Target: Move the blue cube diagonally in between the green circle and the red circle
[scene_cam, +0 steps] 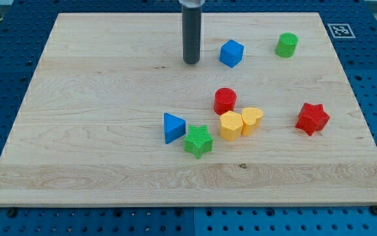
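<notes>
Eight blocks: small coloured pieces lie on a pale wooden board, which sits on a blue pegboard bench.
Rod: a straight dark rod comes down from the view's top; there is no claw on this arm, so nothing opens, closes or holds.
My tip: it rests on the board just to the view's left of the blue cube, with a narrow strip of bare wood between them, so not touching.
Blue cube: near the view's top, right of centre, standing free.
Green circle: a short round block to the view's right of the cube and slightly higher.
Red circle: a round block below the cube, towards the middle of the board.
Other pieces: a blue triangle touches a green star at lower centre; a yellow hexagon and a yellow heart sit pressed together just below the red circle; a red star lies apart on the view's right.
Progress: the cube looks unmoved from outside the gap, up and to the left of it.
Left to do: by my judgement, the whole push remains, sliding the cube down and to the view's right until it sits between the two round blocks.
</notes>
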Tool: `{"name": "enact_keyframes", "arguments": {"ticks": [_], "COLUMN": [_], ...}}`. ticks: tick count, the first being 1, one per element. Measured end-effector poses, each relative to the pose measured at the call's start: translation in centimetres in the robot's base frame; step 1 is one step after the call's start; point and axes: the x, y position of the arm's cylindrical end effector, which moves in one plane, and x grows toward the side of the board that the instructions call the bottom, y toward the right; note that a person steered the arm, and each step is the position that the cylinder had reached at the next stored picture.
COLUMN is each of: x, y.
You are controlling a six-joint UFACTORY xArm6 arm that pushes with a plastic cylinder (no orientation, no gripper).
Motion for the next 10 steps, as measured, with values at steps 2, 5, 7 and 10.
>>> {"name": "enact_keyframes", "arguments": {"ticks": [2, 5, 7, 10], "x": [-6.9, -6.6, -2.3, -0.2], "y": [1.5, 5.1, 5.1, 7.0]}}
